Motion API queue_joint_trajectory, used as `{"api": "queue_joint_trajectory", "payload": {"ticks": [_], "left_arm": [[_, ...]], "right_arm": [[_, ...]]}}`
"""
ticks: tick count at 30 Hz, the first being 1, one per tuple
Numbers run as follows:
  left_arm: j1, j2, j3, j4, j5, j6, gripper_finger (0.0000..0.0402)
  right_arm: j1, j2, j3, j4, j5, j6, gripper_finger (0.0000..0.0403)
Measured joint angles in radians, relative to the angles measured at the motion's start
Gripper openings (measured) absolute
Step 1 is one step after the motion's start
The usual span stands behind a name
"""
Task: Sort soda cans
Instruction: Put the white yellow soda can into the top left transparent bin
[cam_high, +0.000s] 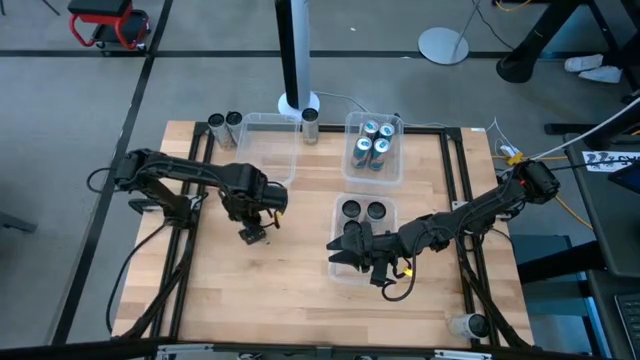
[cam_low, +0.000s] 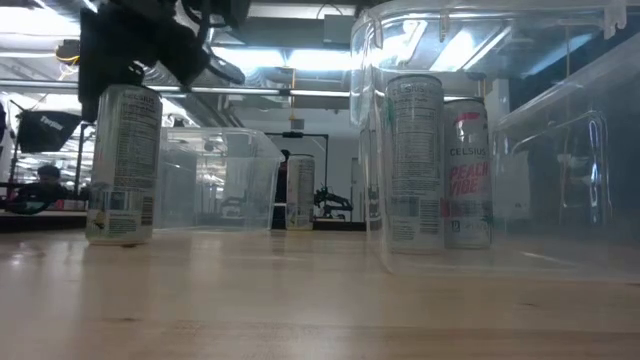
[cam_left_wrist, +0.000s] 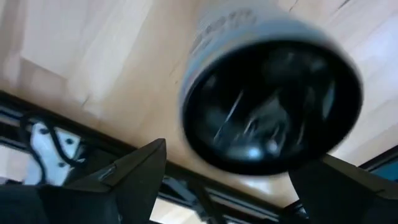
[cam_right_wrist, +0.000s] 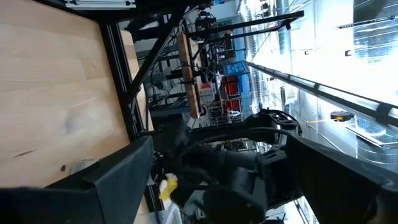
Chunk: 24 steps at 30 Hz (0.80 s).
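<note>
A grey soda can (cam_low: 122, 165) with a dark top (cam_left_wrist: 270, 102) stands upright on the wooden table, left of centre. My left gripper (cam_high: 254, 230) hangs just above it, pointing down and open. Its fingers (cam_left_wrist: 137, 180) are spread to either side of the can's top, apart from it. My right gripper (cam_high: 345, 250) stays level and open over the near clear bin (cam_high: 340, 275), where dark-topped cans (cam_high: 364, 210) stand. Several blue-and-silver cans (cam_high: 372, 145) stand in the far bin (cam_high: 352, 175).
An empty clear bin (cam_high: 268, 150) stands at the far left-centre. Two cans (cam_high: 225, 123) stand beside it and one can (cam_high: 310, 125) by the white post. Another can (cam_high: 470, 325) stands at the near right corner. Bare wood stretches along the near left.
</note>
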Motion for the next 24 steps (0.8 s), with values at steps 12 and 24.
{"api": "queue_joint_trajectory", "payload": {"ticks": [12,24], "left_arm": [[-0.128,-0.263,0.001,0.055,-0.163,0.276,0.0315],[-0.166,-0.283,-0.004,0.166,-0.26,0.443,0.0315]], "right_arm": [[0.0,0.0,0.0,-0.004,0.0,0.0,0.0365],[0.0,0.003,0.0,0.007,0.0,0.0,0.0365]]}}
